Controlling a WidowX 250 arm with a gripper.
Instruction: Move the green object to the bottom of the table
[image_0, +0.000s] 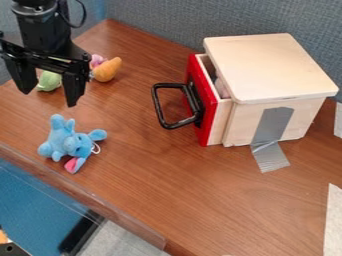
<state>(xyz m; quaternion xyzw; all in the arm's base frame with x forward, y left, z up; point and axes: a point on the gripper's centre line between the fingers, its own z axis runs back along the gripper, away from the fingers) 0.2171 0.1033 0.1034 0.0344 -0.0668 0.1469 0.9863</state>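
The black gripper (51, 95) hangs at the upper left of the table, its two fingers spread apart with nothing held between them. A green object (49, 81) lies on the table behind the gripper, showing between the fingers and partly covered by them. From this view I cannot tell how high the fingertips are above the table.
A blue plush toy (67, 142) lies nearer the front edge. An orange and pink toy (107, 70) sits just right of the gripper. A wooden box (267, 70) with a red-fronted drawer (204, 100) and black handle stands at the right, grey tape (272, 132) on its side.
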